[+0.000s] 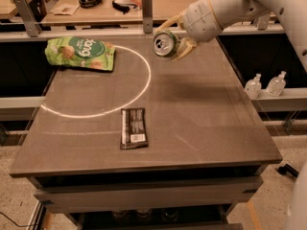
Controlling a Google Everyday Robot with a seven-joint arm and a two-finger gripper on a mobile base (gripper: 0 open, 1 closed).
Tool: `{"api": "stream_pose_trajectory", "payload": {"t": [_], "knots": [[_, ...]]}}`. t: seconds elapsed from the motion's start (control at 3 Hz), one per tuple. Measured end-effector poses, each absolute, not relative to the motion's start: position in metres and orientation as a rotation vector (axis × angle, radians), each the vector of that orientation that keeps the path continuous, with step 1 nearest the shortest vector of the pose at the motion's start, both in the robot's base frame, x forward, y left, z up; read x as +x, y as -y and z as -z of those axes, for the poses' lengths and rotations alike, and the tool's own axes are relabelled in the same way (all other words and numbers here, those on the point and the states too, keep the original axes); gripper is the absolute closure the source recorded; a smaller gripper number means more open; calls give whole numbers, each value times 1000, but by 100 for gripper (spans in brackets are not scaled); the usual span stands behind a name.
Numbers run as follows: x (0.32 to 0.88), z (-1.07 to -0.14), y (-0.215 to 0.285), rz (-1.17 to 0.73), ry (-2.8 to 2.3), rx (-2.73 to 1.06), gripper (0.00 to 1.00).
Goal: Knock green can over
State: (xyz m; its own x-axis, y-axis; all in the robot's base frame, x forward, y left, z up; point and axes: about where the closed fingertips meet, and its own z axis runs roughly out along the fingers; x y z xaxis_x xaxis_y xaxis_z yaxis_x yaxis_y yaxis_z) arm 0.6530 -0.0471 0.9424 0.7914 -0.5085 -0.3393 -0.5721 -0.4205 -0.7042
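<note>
Camera view shows the counter (206, 128) carrying a flat snack bag (80, 53) at far left and a dark wrapper (133, 127) nearer the front; the green can (164, 43) tilts near the far edge, clasped by the end effector (169, 42). Released there, it may roll off the back

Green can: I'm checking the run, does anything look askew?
The green can is tipped sideways, its silver top facing the camera, gripped in the end effector near the far edge of the table. Nothing spilled.
</note>
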Motion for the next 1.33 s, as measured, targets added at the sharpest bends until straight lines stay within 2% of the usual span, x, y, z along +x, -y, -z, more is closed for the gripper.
{"api": "stream_pose_trajectory", "payload": {"t": [1.33], "knots": [[653,-876,86,319,-605,-2721,100]]}}
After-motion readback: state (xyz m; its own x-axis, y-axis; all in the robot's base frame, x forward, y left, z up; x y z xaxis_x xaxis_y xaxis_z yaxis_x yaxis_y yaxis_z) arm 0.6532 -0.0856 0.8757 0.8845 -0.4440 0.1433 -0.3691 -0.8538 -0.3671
